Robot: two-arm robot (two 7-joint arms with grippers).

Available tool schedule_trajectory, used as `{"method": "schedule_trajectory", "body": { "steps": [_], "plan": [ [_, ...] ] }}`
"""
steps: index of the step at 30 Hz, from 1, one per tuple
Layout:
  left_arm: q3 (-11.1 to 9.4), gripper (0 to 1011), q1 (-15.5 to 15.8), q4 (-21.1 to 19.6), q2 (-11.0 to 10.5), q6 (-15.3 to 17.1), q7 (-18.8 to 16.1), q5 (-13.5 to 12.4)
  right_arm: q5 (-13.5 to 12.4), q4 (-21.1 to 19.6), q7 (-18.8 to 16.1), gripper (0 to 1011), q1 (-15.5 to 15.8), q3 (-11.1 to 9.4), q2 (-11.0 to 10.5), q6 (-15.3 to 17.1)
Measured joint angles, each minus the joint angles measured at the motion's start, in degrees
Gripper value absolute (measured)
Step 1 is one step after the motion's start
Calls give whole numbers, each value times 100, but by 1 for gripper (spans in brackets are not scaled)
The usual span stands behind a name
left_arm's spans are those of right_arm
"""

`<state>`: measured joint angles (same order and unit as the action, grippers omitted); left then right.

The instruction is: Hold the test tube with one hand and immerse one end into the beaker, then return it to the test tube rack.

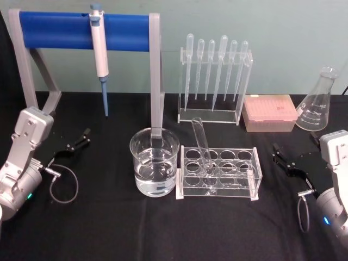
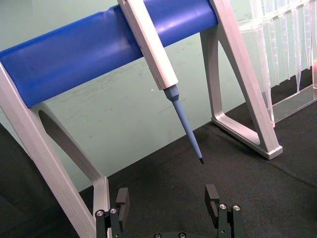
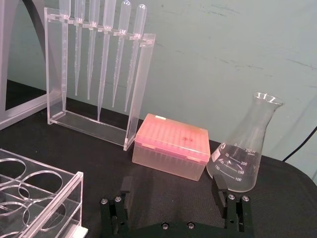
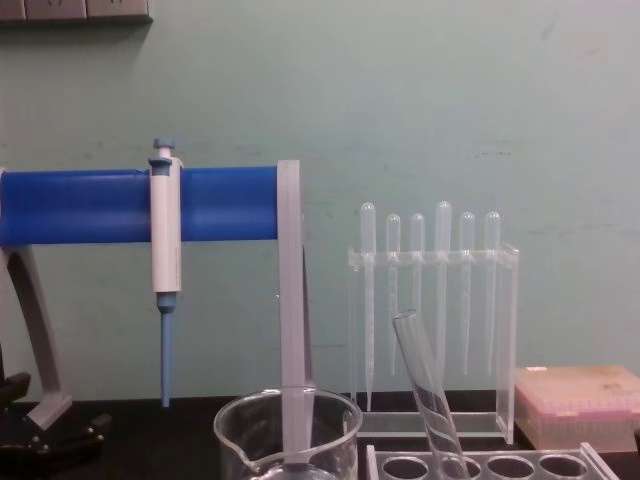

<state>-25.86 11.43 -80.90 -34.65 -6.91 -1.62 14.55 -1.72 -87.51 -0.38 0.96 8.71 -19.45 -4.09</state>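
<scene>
Test tube (image 1: 202, 145): clear glass, empty, leaning with its open rim tilted up and left, rounded bottom seated in a front hole of the clear rack; beaker (image 1: 154, 169): wide clear glass, upright, partly filled with clear liquid, just left of the rack, apart from the tube.

A big blue bar (image 2: 99, 47) ran across the top of the frame, from the left side up to the upper right. Grey metal legs (image 2: 242, 84) held it up — one at the lower left, one at the right. A white-and-blue pipettor (image 2: 161, 59) hung on the bar and slanted down toward the middle, its blue tip (image 2: 190, 129) above the black table (image 2: 208, 168). At the far upper right stood a clear rack of thin pipettes (image 2: 287, 44). At the bottom, the left gripper (image 2: 167, 201) showed two black fingers (image 2: 212, 198) — wide apart, with nothing between them.
</scene>
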Motion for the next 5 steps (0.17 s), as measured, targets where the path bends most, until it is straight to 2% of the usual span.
{"method": "schedule_trajectory", "body": {
  "steps": [5],
  "plan": [
    [0, 1000, 0, 0, 0, 0, 0, -1, -7, -3, -5, 1002, 2, -2, -2, -2]
  ]
}}
